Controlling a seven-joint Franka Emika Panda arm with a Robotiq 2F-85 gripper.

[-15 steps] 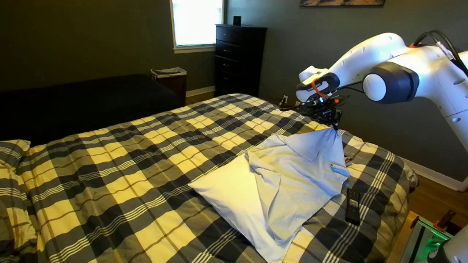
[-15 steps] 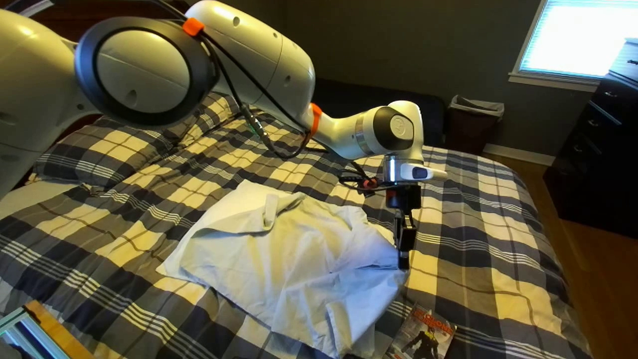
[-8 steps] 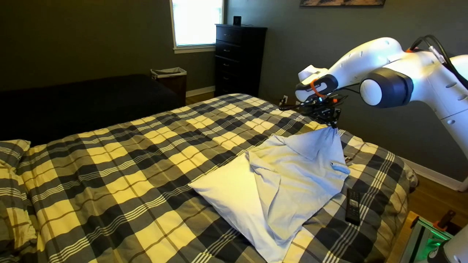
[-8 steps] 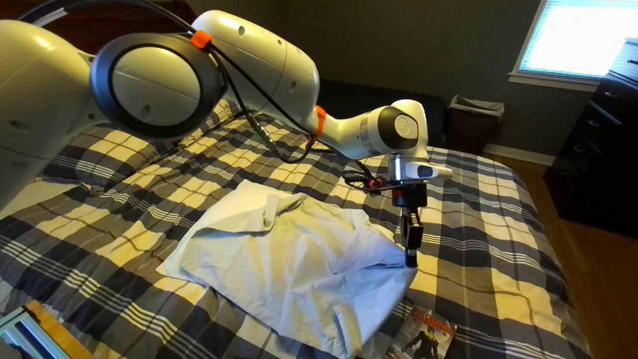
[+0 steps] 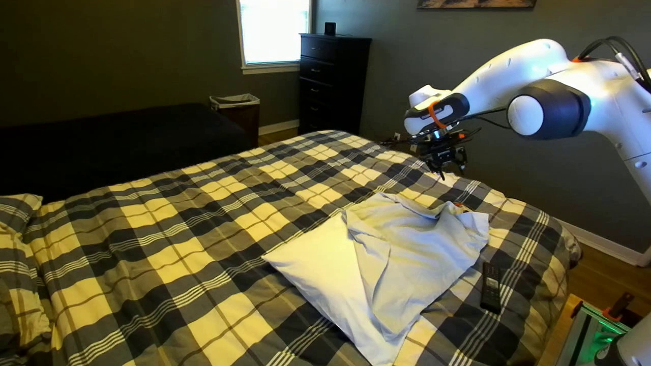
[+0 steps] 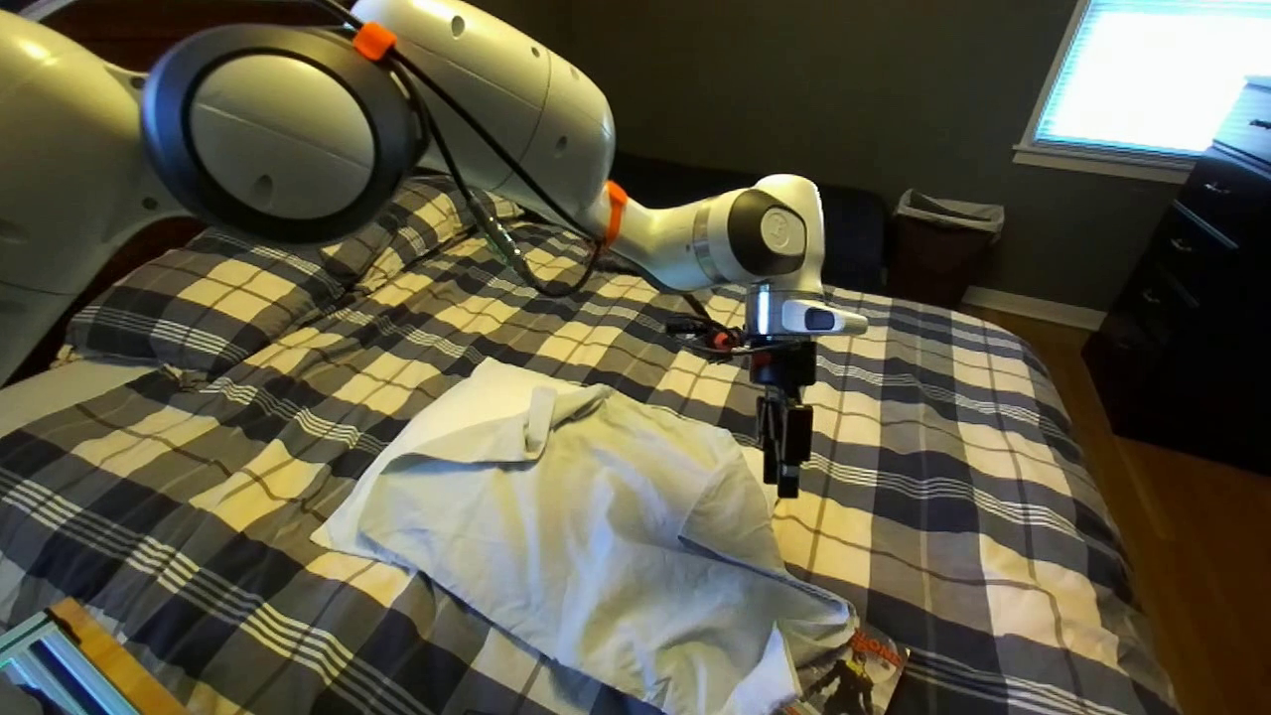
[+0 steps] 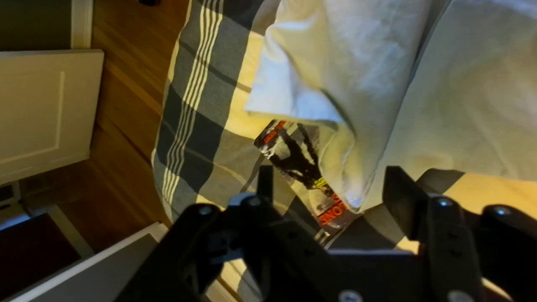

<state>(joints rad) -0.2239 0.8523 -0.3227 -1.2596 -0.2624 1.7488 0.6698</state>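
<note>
- Pale cloth (image 6: 586,536) lies rumpled on the plaid bed (image 5: 168,229), one end covering part of a magazine (image 7: 293,155).
- Hand (image 7: 328,176), fingers spread, hangs above the bed, apart from the cloth.
- Remote (image 5: 491,287) lies near the cloth.
- Dark dresser (image 5: 333,84) stands beyond, beside the window (image 5: 275,33).

Walls (image 5: 396,66) dark grey-green, dim. Window (image 5: 275,31) glaring white, pale-trimmed. Tall black dresser (image 5: 333,81) in the corner beside it; brown, pale-lined bin (image 5: 243,117) near. Plaid-covered bed (image 5: 152,244) fills the foreground; low black furniture (image 5: 127,142) behind, type unclear. Floor (image 6: 1192,556) brown wood, baseboard (image 6: 1035,308) white. Wrist view: pale panelled door (image 7: 42,113).
</note>
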